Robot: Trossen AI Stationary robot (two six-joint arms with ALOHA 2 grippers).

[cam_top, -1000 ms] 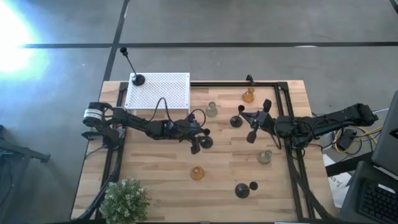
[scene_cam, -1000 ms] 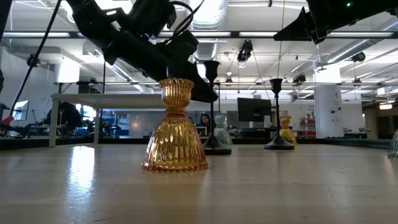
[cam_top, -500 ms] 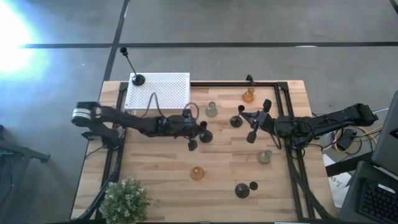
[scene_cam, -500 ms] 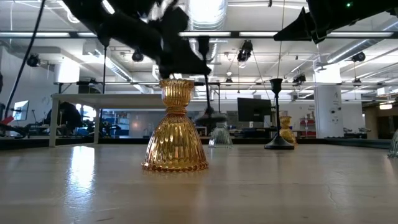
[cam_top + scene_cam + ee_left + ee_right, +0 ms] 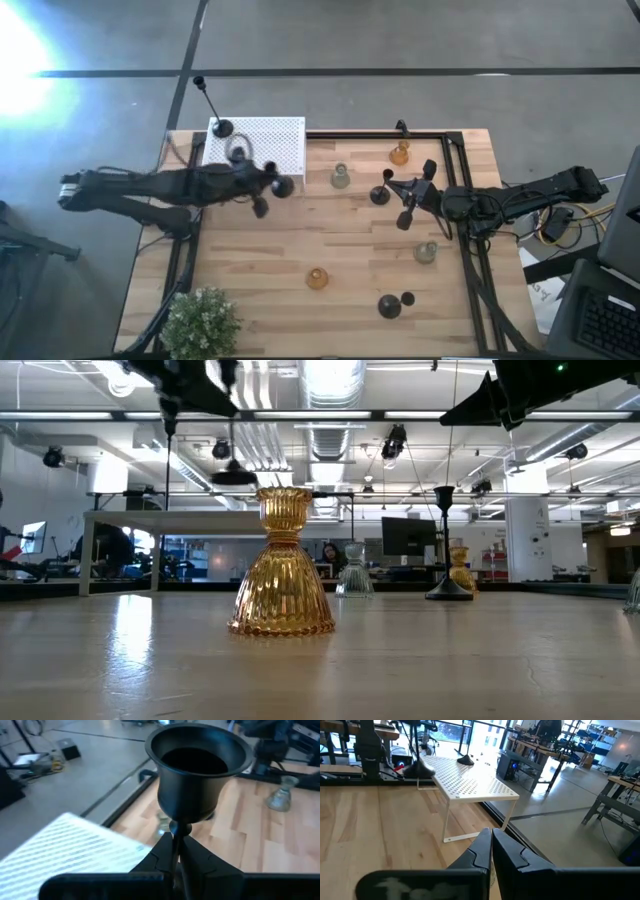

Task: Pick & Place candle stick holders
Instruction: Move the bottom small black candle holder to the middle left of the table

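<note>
The left gripper (image 5: 177,862) is clenched on the thin stem of a black candle stick holder (image 5: 199,772), carrying it clear of the tabletop (image 5: 270,260) just beside the white perforated shelf (image 5: 262,140) at the far left. Its cup rides upright above the fingers, with the round base hanging below. It looks like rigid, fairly light metal, smooth enough to twist in a pinch, so the stem near the cup seems the sensible place to hold it. The right gripper (image 5: 491,851) is shut on nothing and waits over the right side of the tabletop. An amber glass holder (image 5: 283,565) stands at the near middle; glass like that would be heavier and chip easily, best taken at its narrow waist.
</note>
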